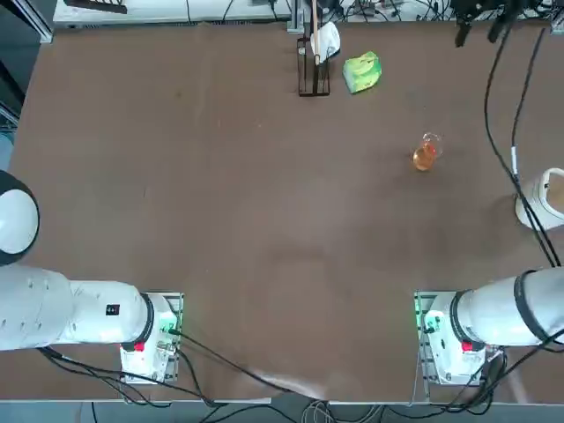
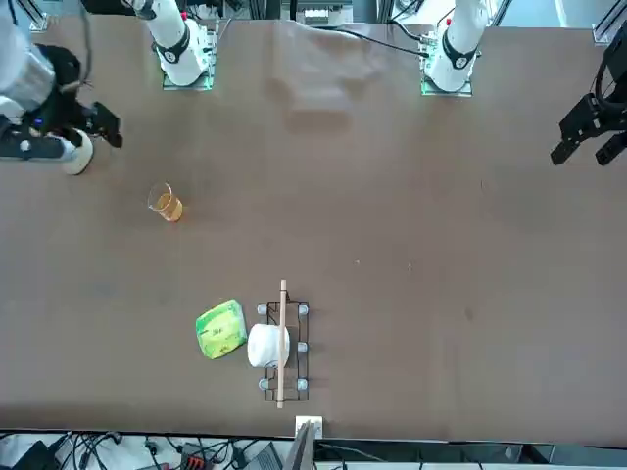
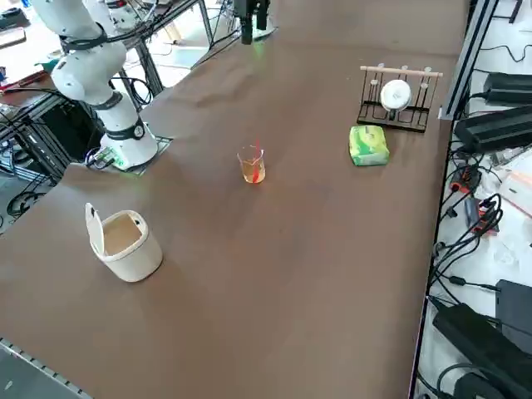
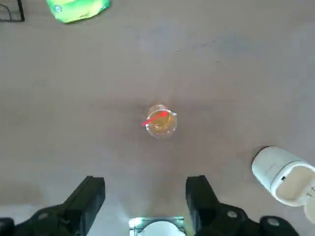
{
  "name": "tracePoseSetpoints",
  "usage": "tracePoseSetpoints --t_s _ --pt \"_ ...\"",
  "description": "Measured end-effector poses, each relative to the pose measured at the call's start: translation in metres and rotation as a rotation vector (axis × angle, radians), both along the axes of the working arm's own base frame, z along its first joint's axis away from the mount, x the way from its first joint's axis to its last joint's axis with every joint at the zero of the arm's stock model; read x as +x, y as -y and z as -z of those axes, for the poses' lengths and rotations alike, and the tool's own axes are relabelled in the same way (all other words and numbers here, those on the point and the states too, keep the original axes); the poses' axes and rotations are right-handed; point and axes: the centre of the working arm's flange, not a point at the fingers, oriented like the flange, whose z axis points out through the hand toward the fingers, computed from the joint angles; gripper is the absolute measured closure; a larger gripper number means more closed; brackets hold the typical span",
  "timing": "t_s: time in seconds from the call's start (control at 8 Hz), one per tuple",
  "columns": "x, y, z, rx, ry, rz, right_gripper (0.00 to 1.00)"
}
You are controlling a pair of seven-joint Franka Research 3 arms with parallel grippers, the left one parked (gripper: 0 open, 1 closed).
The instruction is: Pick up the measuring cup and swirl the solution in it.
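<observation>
The measuring cup (image 1: 426, 154) is a small clear glass vessel standing upright on the brown table, right of the middle. The orange solution (image 4: 161, 124) fills its lower part, and a red mark shows at its rim. It also shows in the front view, measuring cup (image 2: 167, 204), and from the side, measuring cup (image 3: 252, 165). My right gripper (image 4: 146, 184) hangs high above the table, on the robot's side of the cup and well apart from it. Its two dark fingers (image 4: 93, 194) are open and hold nothing. In the front view the gripper (image 2: 98, 127) sits at the far left.
A green lumpy bag (image 1: 362, 72) lies at the far side, next to a black wire rack (image 1: 313, 62) holding a white roll. A white cylindrical cup (image 3: 125, 241) with a raised lid stands to the right of the measuring cup. Black cables (image 1: 511, 132) hang over the right edge.
</observation>
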Motion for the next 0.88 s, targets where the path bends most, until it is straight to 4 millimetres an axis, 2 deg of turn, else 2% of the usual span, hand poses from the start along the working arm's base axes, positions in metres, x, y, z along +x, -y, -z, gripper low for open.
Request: tracePoseSetpoints --t_s 0.12,0.38,0.75,0.88 --pt "-0.002 -0.028 0.016 -0.046 -0.007 -0.02 0.0" --pt "-0.004 -0.06 0.053 -0.091 0.009 -0.019 0.0" --pt "-0.015 -0.089 0.136 -0.18 0.064 -0.031 0.0" --pt "-0.018 -0.09 0.166 -0.198 0.087 -0.029 0.0"
